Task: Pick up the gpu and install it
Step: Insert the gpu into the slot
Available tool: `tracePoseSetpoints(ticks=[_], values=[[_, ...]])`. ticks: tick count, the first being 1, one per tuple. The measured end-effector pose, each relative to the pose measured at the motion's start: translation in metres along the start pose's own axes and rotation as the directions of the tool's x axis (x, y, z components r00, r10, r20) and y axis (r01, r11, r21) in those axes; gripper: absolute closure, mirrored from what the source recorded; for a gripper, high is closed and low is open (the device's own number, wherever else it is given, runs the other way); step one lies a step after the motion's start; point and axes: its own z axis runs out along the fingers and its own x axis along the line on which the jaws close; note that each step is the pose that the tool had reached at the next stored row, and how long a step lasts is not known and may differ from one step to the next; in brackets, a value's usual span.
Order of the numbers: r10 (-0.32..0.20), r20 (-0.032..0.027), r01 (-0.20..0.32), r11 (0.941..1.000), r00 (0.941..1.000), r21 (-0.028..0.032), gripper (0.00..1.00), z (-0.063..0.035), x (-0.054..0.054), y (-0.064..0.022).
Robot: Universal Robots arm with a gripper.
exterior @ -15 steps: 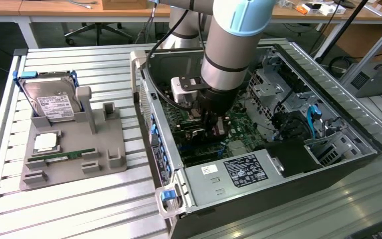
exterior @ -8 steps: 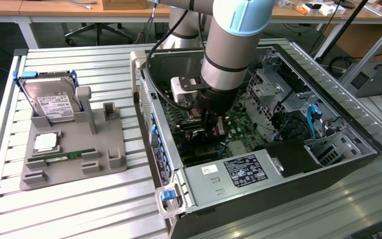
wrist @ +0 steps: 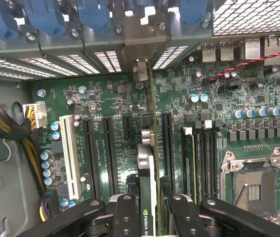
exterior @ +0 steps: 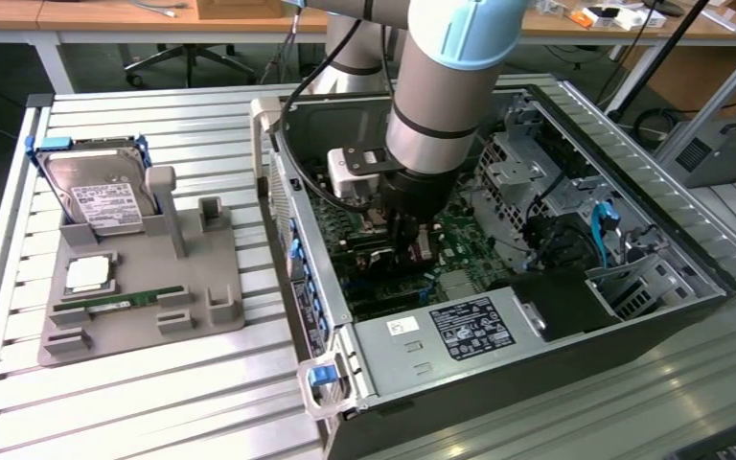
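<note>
Ribbed metal tabletop with an open computer case (exterior: 675, 287) on it, the arm reaching inside.

Within the case, the gripper (wrist: 147, 207) is clamped on the gpu (wrist: 147, 168), held edge-on above the motherboard (wrist: 105, 98), its silver bracket toward the case's rear slots. Beside the case sits a grey parts tray (exterior: 202, 278) holding a hard drive (exterior: 103, 196), a processor chip (exterior: 89, 273) and a memory stick (exterior: 131, 300). The arm hides the card in the exterior view; whether it is seated I cannot tell.
</note>
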Motion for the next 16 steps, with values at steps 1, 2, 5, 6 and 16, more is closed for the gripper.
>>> tracePoseSetpoints(ticks=[1,2,5,6,16], values=[[0.0,0.0,0.0,1.0,1.0,0.0001,0.73,0.0,0.0,0.0],[0.0,0.0,0.0,1.0,1.0,0.0001,0.73,0.0,0.0,0.0],[0.0,0.0001,0.0,1.0,1.0,0.0002,0.73,0.0001,0.0,0.0],[0.0,0.0001,0.0,1.0,1.0,0.0002,0.73,0.0001,0.0,0.0],[0.0,0.0001,0.0,1.0,1.0,0.0002,0.67,0.0001,0.0,0.0001]])
